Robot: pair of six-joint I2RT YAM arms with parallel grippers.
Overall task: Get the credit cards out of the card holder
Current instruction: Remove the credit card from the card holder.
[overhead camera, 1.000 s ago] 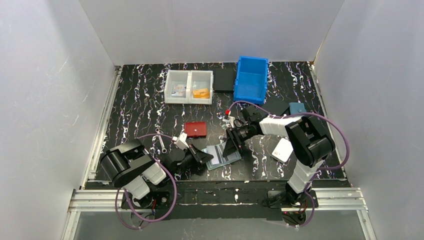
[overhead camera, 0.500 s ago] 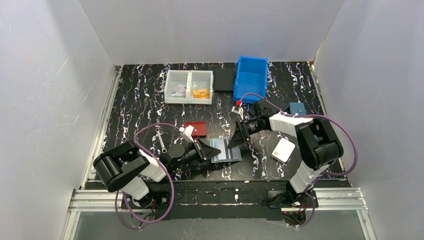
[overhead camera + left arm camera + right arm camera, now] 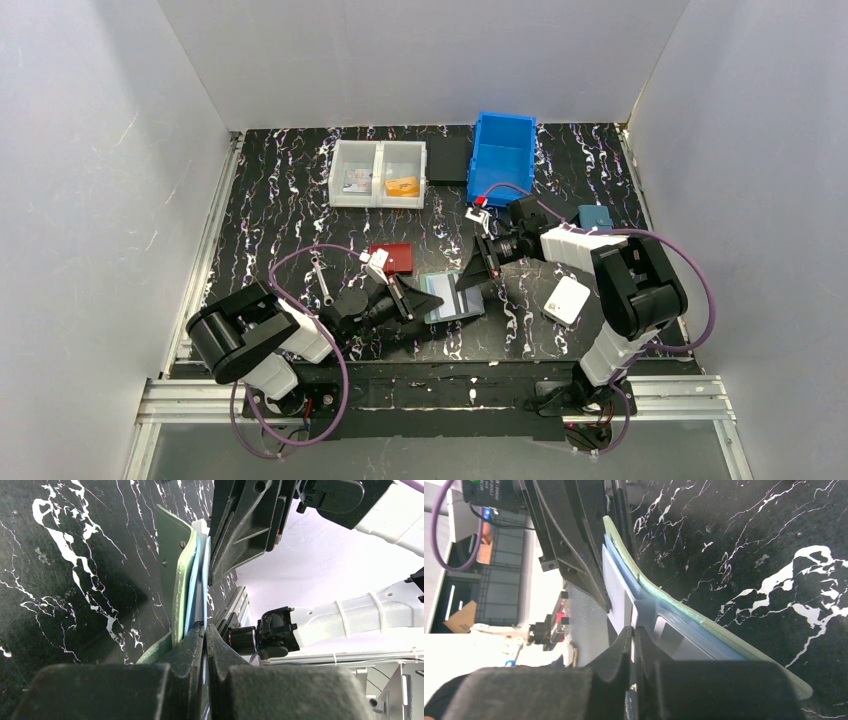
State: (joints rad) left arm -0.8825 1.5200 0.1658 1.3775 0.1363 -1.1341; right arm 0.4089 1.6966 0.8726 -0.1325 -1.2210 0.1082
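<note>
Holder (image 3: 455,298) is open and tipped up from the table (image 3: 290,200), front centre, strung between both arms. Left gripper (image 3: 205,627) jaws are clamped on the holder's blue inner edge. Right gripper (image 3: 632,630) jaws are pinched on a pale card (image 3: 615,595) sticking out. We'd keep left firm as anchor and pull right straight along the pocket, slowly; skew it and the holder likely drags along.

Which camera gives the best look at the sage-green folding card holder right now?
Top external: the sage-green folding card holder shows its whole opened outline from above. The left wrist view sees it only edge-on, with a light blue plastic card pressed against it. The right wrist view catches just its green rim behind pale inner layers.
</note>
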